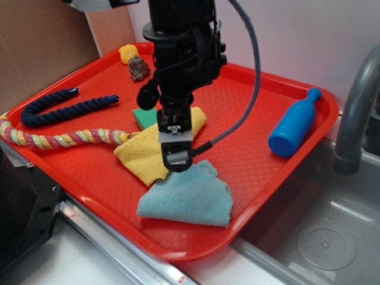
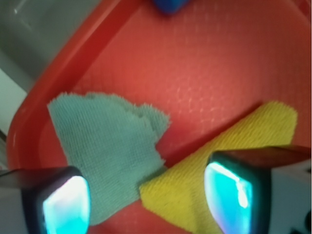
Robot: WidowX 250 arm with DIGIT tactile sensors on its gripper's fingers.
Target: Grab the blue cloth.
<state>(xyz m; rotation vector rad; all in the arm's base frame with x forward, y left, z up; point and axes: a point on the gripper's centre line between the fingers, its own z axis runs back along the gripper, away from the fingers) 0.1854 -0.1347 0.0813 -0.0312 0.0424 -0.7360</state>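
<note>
The blue cloth (image 1: 187, 198) lies flat near the front edge of the red tray (image 1: 267, 148), its far corner meeting the yellow cloth (image 1: 155, 145). My gripper (image 1: 176, 159) hangs just above that meeting point, pointing down. In the wrist view the blue cloth (image 2: 105, 146) spreads left of centre and the yellow cloth (image 2: 234, 156) lies to the right. My gripper (image 2: 146, 200) is open, one finger over each cloth, with nothing held between them.
A blue plastic bottle (image 1: 293, 123) lies at the tray's right side. A green block (image 1: 144, 116), a brown lump (image 1: 138, 68), a yellow toy (image 1: 127, 53), a navy rope (image 1: 65, 107) and a multicoloured rope (image 1: 65, 138) occupy the left. A grey faucet (image 1: 356, 101) stands right.
</note>
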